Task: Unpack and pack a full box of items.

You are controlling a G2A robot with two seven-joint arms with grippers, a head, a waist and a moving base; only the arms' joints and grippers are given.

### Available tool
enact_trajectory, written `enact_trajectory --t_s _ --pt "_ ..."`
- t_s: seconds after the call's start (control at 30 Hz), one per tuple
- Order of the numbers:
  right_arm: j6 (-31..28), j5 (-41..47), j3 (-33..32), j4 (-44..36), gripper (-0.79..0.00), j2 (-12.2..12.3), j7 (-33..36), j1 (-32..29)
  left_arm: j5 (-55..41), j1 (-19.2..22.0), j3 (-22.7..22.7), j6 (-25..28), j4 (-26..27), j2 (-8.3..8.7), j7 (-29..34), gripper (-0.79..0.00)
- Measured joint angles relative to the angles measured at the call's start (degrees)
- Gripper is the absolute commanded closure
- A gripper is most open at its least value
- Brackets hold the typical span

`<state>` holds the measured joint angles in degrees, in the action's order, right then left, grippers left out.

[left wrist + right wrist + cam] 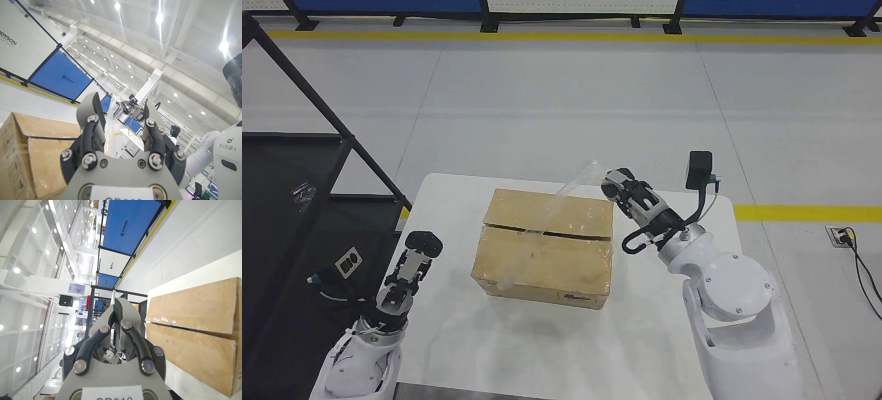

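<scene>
Top view showed a black frame [312, 170] standing just beside the left edge of the white bench [542, 340]. My left hand [423, 243] was at the left side of that bench, raised off the surface and apart from the cardboard box [542, 250]. From my left wrist I saw that hand's fingers [97, 108] spread wide, with nothing held between them.

The box sat in the middle of the bench. Its two top flaps were folded down and met at a dark seam across the lid, and scraps of clear film clung along the edges.

A long strip of clear tape [567, 195] rose at a slant from the box top toward the box's far right corner. Its lower end seemed to reach past the seam to the near left part of the box, though the film was too faint for me to be sure.

My right hand [614, 183] hung above that far right corner, off the bench, and was pinched tight on the upper end of the tape. From my right wrist the two pads [118, 313] were pressed together, with the tip of the strip poking out past them. The box lay close alongside that hand.
</scene>
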<state>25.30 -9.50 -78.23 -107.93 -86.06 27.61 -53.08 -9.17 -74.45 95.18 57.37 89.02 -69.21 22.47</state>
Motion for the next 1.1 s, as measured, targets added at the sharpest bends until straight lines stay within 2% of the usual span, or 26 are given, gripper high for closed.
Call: enact_trajectory --t_s 0.17,0.33,0.4,0.43,0.6,0.8,0.93,1.1 --pt "-0.01 0.01 -0.01 -0.01 0.000 0.00 0.00 0.00 -2.65 -0.42 -0.36 -2.45 0.47 0.02 -1.67 -0.505" --pt "-1.31 2.09 -0.06 -0.53 0.000 -0.10 -1.29 -1.04 -8.52 -1.63 -0.87 -5.31 2.59 0.25 -0.54 -0.529" --pt "-1.90 4.66 -0.30 -1.08 0.000 -0.24 -2.84 -1.44 -11.55 -2.22 -0.98 -6.28 3.39 0.38 0.55 -0.422" --pt "-1.87 5.97 -0.50 -1.36 0.000 -0.35 -3.68 -1.51 -12.98 -2.43 -1.09 -6.73 3.66 0.44 1.14 -0.403" --pt "-0.63 13.13 0.01 -3.94 0.000 -1.03 -9.86 -1.32 -18.86 -2.92 -1.92 -9.07 4.07 0.74 5.37 -0.499" --pt "-0.39 16.81 1.52 -8.29 0.000 -1.28 -12.04 -1.26 -18.70 -2.31 -4.93 -10.70 4.13 0.58 7.67 -0.557" --pt "0.08 17.34 3.10 -10.61 0.000 -1.42 -13.78 -0.76 -17.62 -1.28 -7.49 -12.22 4.03 0.38 8.69 -0.646" --pt "1.81 17.57 5.47 -13.04 0.000 -1.67 -16.02 0.69 -14.78 1.60 -11.28 -13.26 2.07 -0.06 8.92 -0.653"
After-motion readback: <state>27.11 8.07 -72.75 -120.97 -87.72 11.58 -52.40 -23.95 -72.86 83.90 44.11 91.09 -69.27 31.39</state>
